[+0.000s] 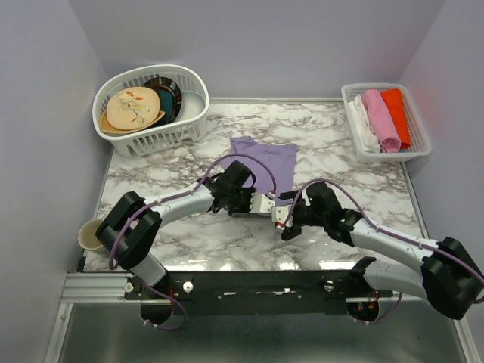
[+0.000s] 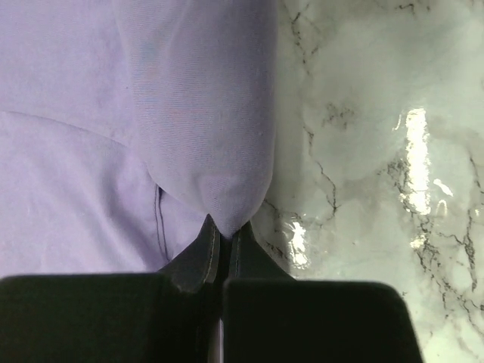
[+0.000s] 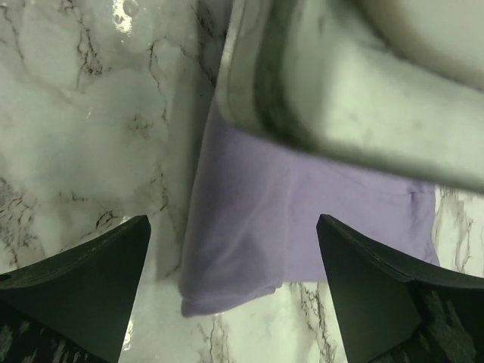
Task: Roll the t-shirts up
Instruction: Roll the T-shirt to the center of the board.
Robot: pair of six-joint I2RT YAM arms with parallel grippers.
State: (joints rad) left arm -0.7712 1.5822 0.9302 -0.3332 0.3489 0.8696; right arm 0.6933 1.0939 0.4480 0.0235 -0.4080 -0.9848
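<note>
While the left arm's two-finger gripper pinches a peak of cloth, its jaws drawn together with only the fabric between them, the plain lavender-purple short-sleeved t-shirt lies mostly flat near the middle of the white-and-grey marbled tabletop. Its near edge sits under the two wrists. From where I stand, the pinched part looks like a folded-over side raised into a soft ridge above the layer beneath.

The right arm's gripper hangs just over the shirt's near corner, jaws spread wide and nothing between them. Cloth lies below the gap, untouched as far as I can tell.

I'd judge this to be the preparing step, narrowing the shirt into a strip. It is not the rolling itself, since no coil shows anywhere on it. The next move calls for laying the raised flap flat across the body without dragging the layer underneath. After that the right gripper would need to come down on the hem so both can start turning it over. The wrists are close together, so each will need to give the other room.

At the far right a white slatted plastic basket holds rolled pink, orange and white cloths. At the far left a white oval plastic basket holds round patterned plates, and a pale paper cup stands by the left edge.
</note>
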